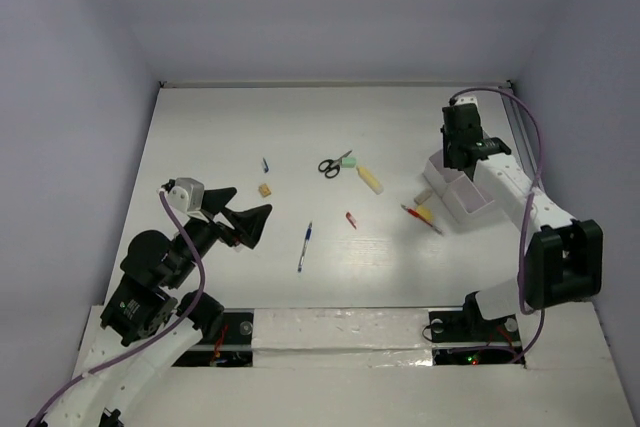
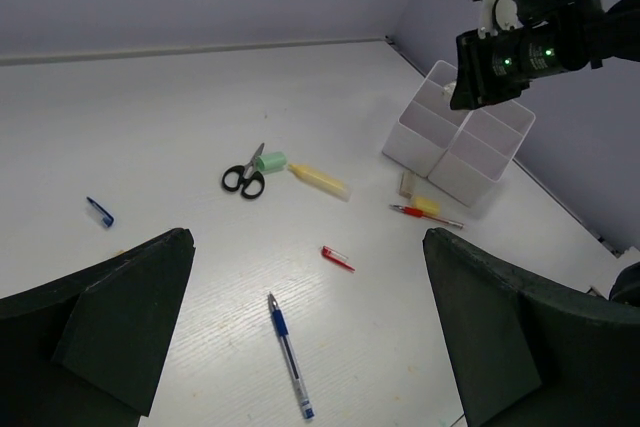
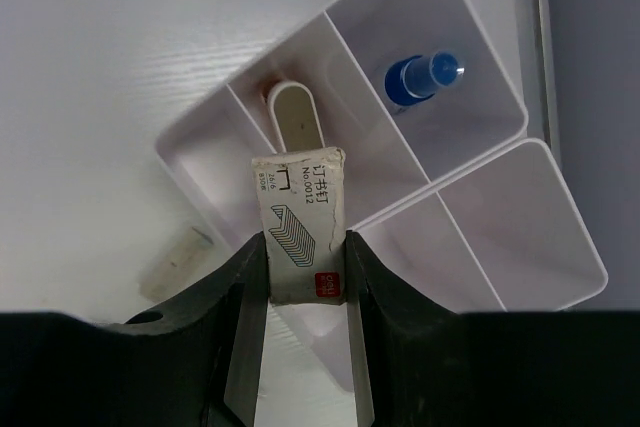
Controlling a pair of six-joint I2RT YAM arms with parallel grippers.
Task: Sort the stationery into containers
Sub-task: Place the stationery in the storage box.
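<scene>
Gripped small white printed cardboard staple box [image 3: 302, 232] in right pincer [image 3: 306, 252] with white plastic divided organiser tray [image 3: 500, 247] directly beneath, left pincer [image 2: 307, 239] spread wide above worktop [image 2: 150, 107].

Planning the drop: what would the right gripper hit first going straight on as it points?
Likely the white rounded item in the tray, middle compartment, with the held staple box touching first; depth is unclear.

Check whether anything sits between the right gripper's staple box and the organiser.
Nothing visible does. The staple box, in the right gripper, hangs over the organiser; a white rounded item already stands in the compartment below.
</scene>
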